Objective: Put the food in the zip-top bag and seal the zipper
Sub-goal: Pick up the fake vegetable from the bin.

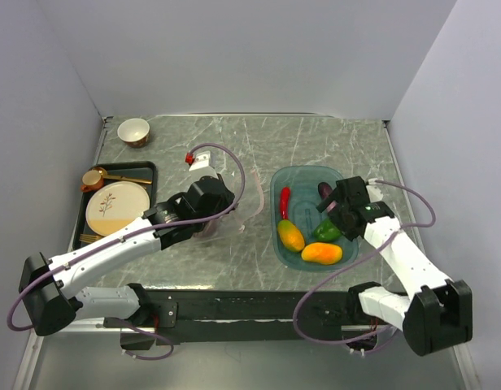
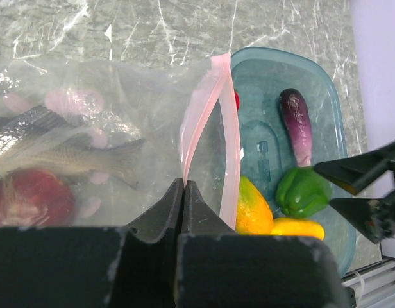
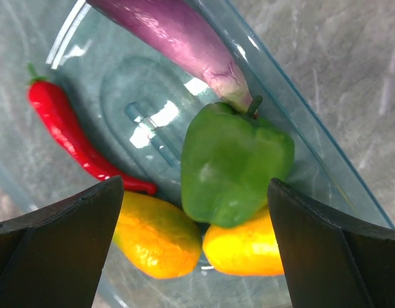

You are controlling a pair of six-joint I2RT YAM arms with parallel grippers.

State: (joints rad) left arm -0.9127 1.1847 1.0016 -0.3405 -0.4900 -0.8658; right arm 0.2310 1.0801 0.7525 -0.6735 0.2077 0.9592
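Zipper pinched in left fingers, right fingers spread wide over green pepper beside tray wall.

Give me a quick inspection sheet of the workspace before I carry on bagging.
Surface: grey marbled table.
Job's things: zip-top bag with a dark red apple inside; red chili, eggplant, green pepper and mangoes lie in the teal tray.
Clutter: bowl; cream plate on a black tray.
Grippers: left gripper shut on the zipper; right gripper open over the green pepper.
Cables: purple cables loop off both arms.
Surroundings: plain walls on three sides.
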